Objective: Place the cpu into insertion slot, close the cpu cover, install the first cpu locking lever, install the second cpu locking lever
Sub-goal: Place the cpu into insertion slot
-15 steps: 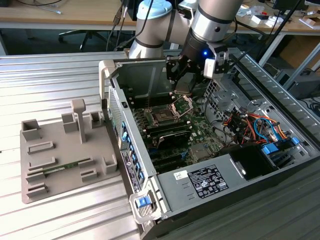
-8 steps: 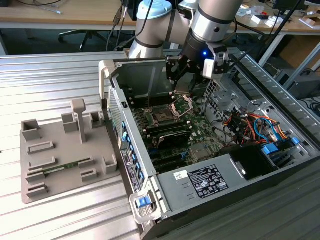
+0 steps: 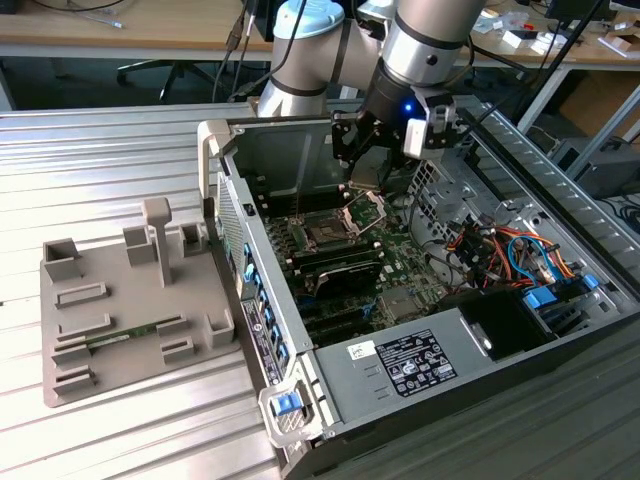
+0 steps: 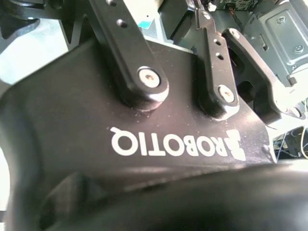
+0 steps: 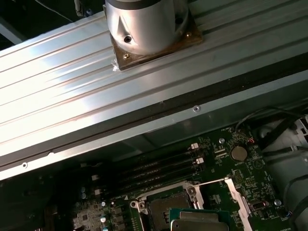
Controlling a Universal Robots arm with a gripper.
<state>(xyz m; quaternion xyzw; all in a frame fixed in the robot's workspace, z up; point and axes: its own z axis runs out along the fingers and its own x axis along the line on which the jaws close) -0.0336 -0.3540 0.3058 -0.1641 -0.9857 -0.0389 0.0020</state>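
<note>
My gripper [image 3: 366, 176] is pinched on the cpu [image 5: 199, 220], hovering near the empty insertion slot [image 3: 325, 233] with the cpu cover [image 3: 366, 211] standing open, so by my reckoning seating, cover and both locking levers all remain.

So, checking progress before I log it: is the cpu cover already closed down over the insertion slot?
No, in the exterior view the cpu cover stands tilted up, open, beside the uncovered insertion slot.
</note>
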